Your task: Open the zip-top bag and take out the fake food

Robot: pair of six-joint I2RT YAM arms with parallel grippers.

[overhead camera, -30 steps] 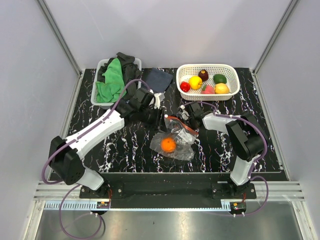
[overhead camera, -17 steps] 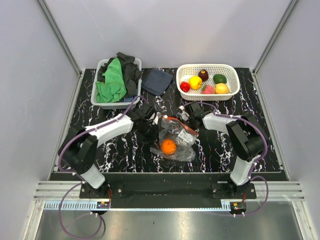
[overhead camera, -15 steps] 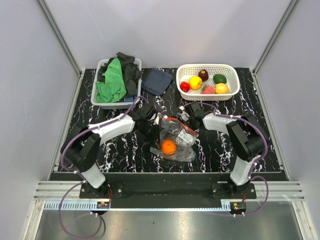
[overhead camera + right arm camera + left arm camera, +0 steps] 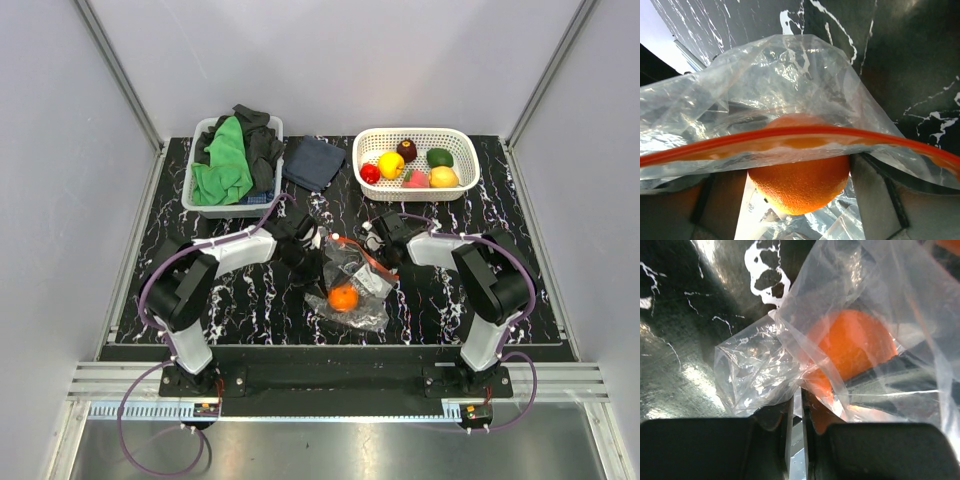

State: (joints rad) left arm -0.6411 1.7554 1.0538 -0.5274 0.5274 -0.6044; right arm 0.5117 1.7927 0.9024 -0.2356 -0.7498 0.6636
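Beneath me lies a black tabletop (image 4: 250, 300) veined in white (glossy, catching soft light). Pale grey walls (image 4: 330, 60) close three sides; nearest me runs what looks like a brushed metal shelf (image 4: 320, 445).

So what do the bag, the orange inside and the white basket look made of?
The bag: thin clear plastic film, glossy and crinkled, with a red-orange strip along its mouth. The orange: probably plastic; pebbled skin with slight sheen. The basket: likely moulded white plastic, perforated walls.

Bright, even overhead light, soft shadows. White glare spots the glossy table (image 4: 675, 330); the zip-top bag (image 4: 755, 375) glints; wrist views blur close-up.
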